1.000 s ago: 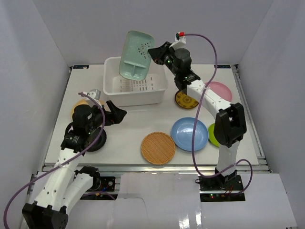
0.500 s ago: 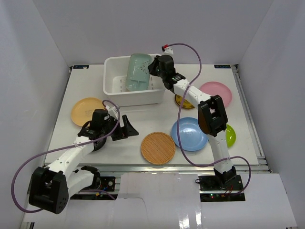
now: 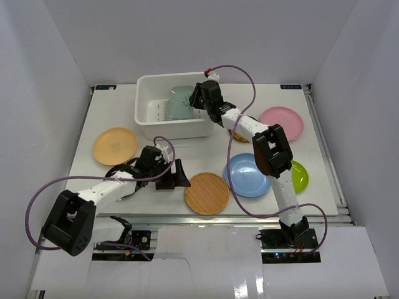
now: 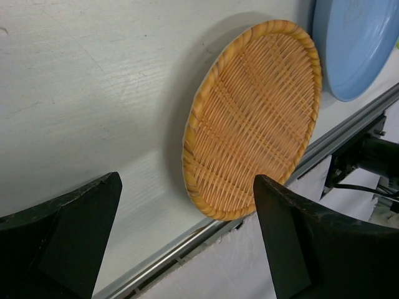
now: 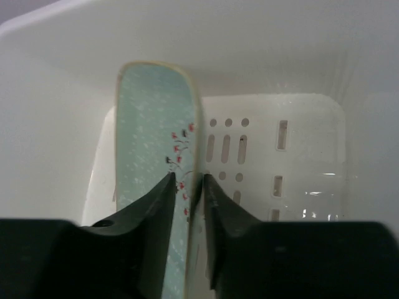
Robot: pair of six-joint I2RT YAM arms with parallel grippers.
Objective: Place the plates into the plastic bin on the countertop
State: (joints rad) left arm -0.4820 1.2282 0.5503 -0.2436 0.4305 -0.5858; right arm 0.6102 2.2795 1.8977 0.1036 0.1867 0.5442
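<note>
The pale green divided plate (image 3: pixel 179 103) stands on edge inside the white plastic bin (image 3: pixel 168 129), leaning on its far wall. My right gripper (image 3: pixel 195 103) reaches into the bin. In the right wrist view its jaws sit slightly parted, one on each side of the plate's (image 5: pixel 146 137) rim, right gripper (image 5: pixel 189 177) no longer pinching tight. My left gripper (image 3: pixel 181 177) is wide open, low over the countertop (image 3: pixel 112 112), just left of the woven tan plate (image 3: pixel 207 193). The left wrist view shows the woven plate (image 4: pixel 255 118) ahead of the left gripper (image 4: pixel 187 180).
On the countertop lie an orange plate (image 3: pixel 115 145) at left, and a blue plate (image 3: pixel 247 174), a lime green plate (image 3: pixel 298 175) and a pink plate (image 3: pixel 282 122) at right. A patterned yellow-brown plate (image 3: pixel 240 134) shows partly under the right arm. The front metal rail (image 4: pixel 187 249) runs close.
The right arm lowered the green plate from above the bin down into it, and its jaws have eased apart. The left arm swung right and down toward the woven plate.
</note>
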